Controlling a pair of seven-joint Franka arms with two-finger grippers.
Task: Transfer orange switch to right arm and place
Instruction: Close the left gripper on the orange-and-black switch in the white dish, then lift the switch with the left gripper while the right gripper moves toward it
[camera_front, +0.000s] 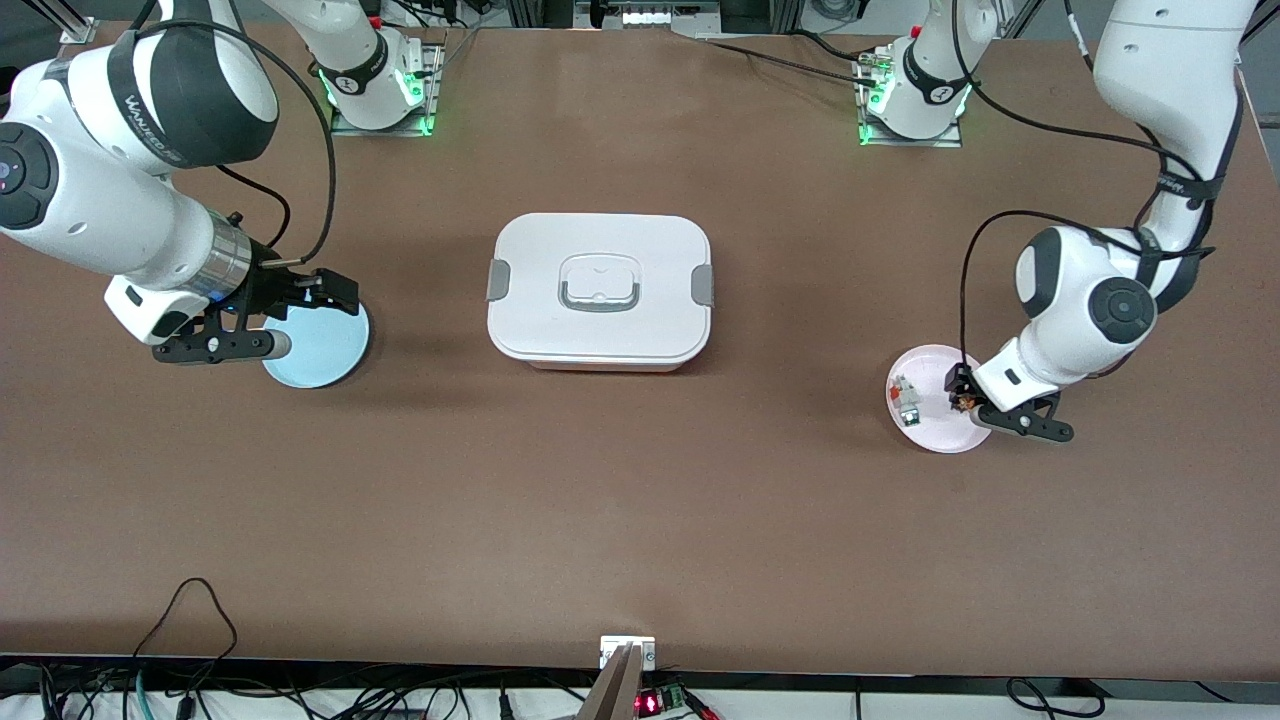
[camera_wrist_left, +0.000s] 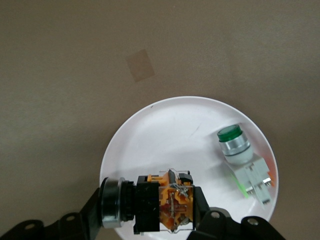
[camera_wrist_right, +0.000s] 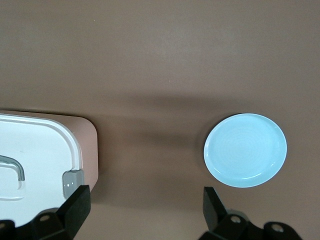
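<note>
The left tool (camera_wrist_left: 165, 220) was clenched on the orange switch (camera_wrist_left: 162, 202), which sat low over the pink plate (camera_front: 925, 425) at the left arm's end of the tabletop (camera_front: 640, 520). A green-capped switch (camera_wrist_left: 240, 155) lay on the same plate, apart from the held one. The right tool (camera_wrist_right: 145, 210) hung released above the tabletop by the blue plate (camera_wrist_right: 245, 150), near the white lidded box (camera_front: 600, 290) at the middle.

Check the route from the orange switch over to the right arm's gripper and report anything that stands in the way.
The left gripper is shut on the small black-and-orange switch over the pink round plate. The white lidded box with grey latches sits mid-table between it and the open right gripper, which waits above the light blue round plate.
</note>
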